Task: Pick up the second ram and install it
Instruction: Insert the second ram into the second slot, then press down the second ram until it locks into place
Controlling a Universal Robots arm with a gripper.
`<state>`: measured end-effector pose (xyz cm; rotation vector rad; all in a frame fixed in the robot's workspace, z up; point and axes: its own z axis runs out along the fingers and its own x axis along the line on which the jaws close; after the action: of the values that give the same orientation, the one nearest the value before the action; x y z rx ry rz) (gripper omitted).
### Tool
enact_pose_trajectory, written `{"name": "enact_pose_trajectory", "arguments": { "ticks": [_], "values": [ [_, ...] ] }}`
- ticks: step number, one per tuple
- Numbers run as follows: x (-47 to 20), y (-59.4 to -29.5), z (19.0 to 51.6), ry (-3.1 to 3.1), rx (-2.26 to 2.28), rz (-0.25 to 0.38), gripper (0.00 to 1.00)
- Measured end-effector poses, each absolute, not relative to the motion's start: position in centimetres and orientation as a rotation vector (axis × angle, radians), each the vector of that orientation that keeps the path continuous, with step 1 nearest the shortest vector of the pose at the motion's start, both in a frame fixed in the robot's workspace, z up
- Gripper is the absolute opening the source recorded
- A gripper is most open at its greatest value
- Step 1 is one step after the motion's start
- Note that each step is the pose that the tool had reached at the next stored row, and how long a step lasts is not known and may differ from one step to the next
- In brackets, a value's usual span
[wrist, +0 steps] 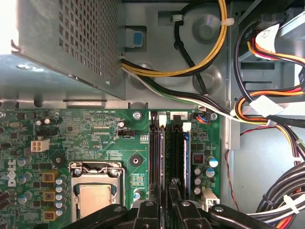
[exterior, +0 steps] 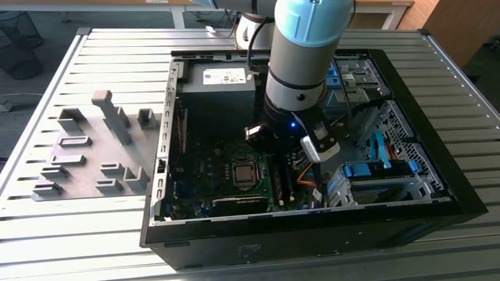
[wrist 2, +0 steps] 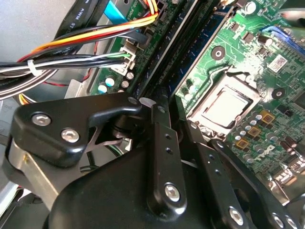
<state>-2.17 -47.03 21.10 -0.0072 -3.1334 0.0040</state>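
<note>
1. You see the arm (exterior: 301,64) as a thick silver-grey cylinder with a pale blue cap at its upper joint and a black band lower down.
2. A black cable runs along its side; a small blue light glows on the black wrist section.
3. A silver-grey camera block (exterior: 320,147) with a black face is fixed at the wrist.
4. In both wrist views the gripper (wrist 2: 174,119) is glossy black: rounded linkage bars with silver screw heads, and narrow fingers (wrist 2: 164,157) with small holes.
</note>
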Motion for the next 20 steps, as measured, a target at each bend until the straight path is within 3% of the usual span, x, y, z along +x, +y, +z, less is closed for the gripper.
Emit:
{"name": "enact_pose_trajectory", "arguments": {
  "ticks": [11,13,15,20],
  "values": [
    [-2.2,-47.0,22.6,-3.133,-0.007,0.004,0.22],
    [-2.2,-47.0,22.6,-3.133,-0.007,0.004,0.2],
    [-2.2,-47.0,22.6,-3.133,-0.007,0.004,0.11],
    [-2.2,-47.0,22.6,-3.133,-0.007,0.004,0.11]
  ]
}}
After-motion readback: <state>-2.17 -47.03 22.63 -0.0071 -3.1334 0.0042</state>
